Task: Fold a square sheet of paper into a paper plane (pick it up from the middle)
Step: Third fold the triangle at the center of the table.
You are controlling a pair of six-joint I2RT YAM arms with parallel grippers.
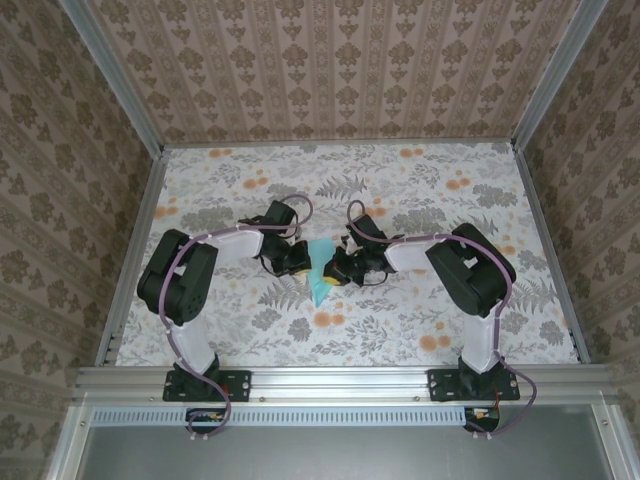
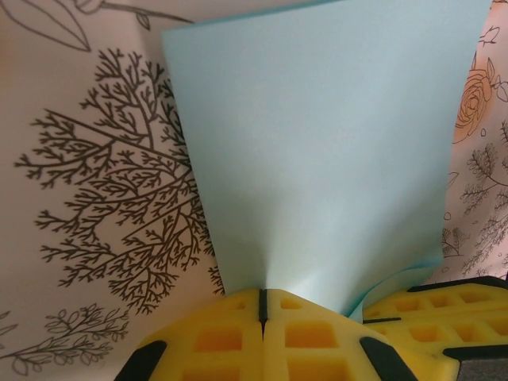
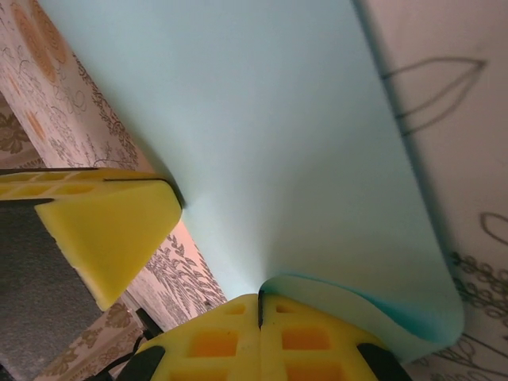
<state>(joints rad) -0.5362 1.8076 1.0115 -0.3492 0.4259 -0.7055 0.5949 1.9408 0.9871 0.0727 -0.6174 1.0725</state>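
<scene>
Floral tabletop (image 1: pixel 400 330): near its centre, left gripper (image 2: pixel 262 298) and right gripper (image 3: pixel 259 300) each pinch the turquoise paper (image 1: pixel 320 268), jaws closed.

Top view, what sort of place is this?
Probably an enclosed robot test cell: left arm and right arm bolted to a metal rail, wallpapered walls boxing in a floral table, paper held between them.

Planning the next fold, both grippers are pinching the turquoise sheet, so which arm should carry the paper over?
Probably right. The right gripper pinches the square sheet of paper where its edge curls over; the left gripper holds a flat part, suiting an anchor.
</scene>
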